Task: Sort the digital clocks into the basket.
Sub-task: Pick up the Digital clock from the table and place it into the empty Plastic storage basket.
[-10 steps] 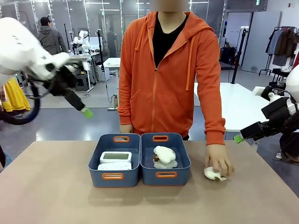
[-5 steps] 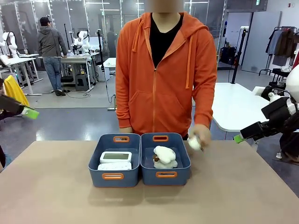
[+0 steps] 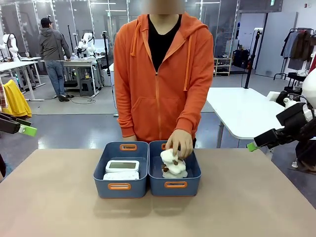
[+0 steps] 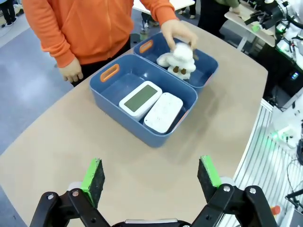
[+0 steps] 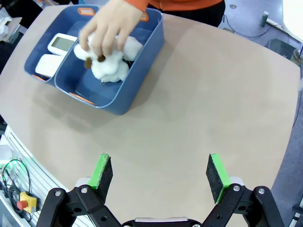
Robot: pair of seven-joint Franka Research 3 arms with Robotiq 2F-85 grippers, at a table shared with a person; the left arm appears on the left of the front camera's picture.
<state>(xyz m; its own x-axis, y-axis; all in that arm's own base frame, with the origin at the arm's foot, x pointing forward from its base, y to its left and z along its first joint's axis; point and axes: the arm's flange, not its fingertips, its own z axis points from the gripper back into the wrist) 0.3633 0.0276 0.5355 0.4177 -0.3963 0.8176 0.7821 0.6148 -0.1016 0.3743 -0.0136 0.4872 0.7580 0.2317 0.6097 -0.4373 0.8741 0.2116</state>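
Front view shows both digital clocks [image 3: 122,169] already lying inside the left basket [image 3: 121,187], so my sorting seems finished. My left gripper [image 4: 150,174] and right gripper [image 5: 160,171] are wide open, holding nothing.

Blue rectangular plastic basket [image 3: 121,170] looked smooth, faintly glossy. Two white rounded plastic digital clocks [image 4: 150,104] were smooth, one with a matt grey-green screen. Cream fluffy cloth plush toys [image 3: 173,165] appeared fuzzy. Tan tabletop [image 3: 237,202] was matt.
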